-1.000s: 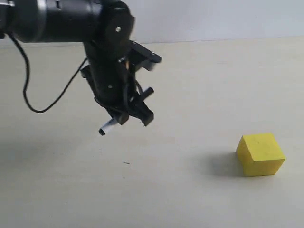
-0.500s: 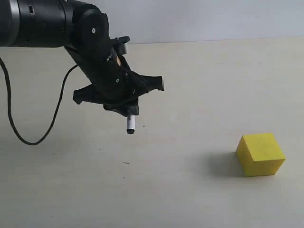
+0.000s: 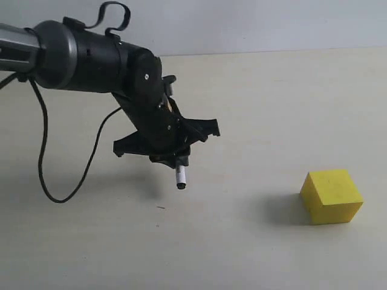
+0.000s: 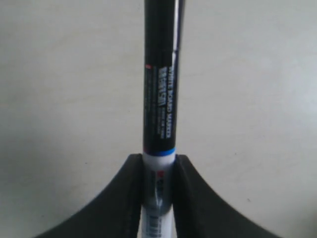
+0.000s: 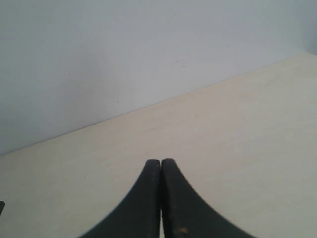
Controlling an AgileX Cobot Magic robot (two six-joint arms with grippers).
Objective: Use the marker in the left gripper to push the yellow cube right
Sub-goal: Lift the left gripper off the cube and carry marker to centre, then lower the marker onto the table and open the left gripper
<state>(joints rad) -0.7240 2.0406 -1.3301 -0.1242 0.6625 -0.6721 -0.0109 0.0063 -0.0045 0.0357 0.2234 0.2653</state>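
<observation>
Yellow and matte, the yellow cube [image 3: 331, 196] sits nearest the camera in the exterior view, flat on the pale table [image 3: 242, 260] toward the right side, with a soft shadow on its left face's side. It stands alone, well apart from everything else, and nothing touches it

Further back and to the left, the marker [image 3: 180, 177] points down at the table, its short white stretch and dark end showing below the left gripper [image 3: 173, 158]. The end hangs a little above the surface, and the cube lies well to its right. The left wrist view shows the two black fingers [image 4: 130, 188] pinched narrow against the barrel on both sides, just below a thin blue band, with the dark printed part of the marker running out beyond them over bare table

Behind the gripper the bulky black wrist slopes up and left to a grey arm link, and a black cable [image 3: 43, 169] droops in a loop beneath it

The right gripper [image 5: 161, 166] appears only in its own wrist view, its fingers pressed together with nothing between them, facing the far table edge and the grey wall [image 5: 124, 54]
</observation>
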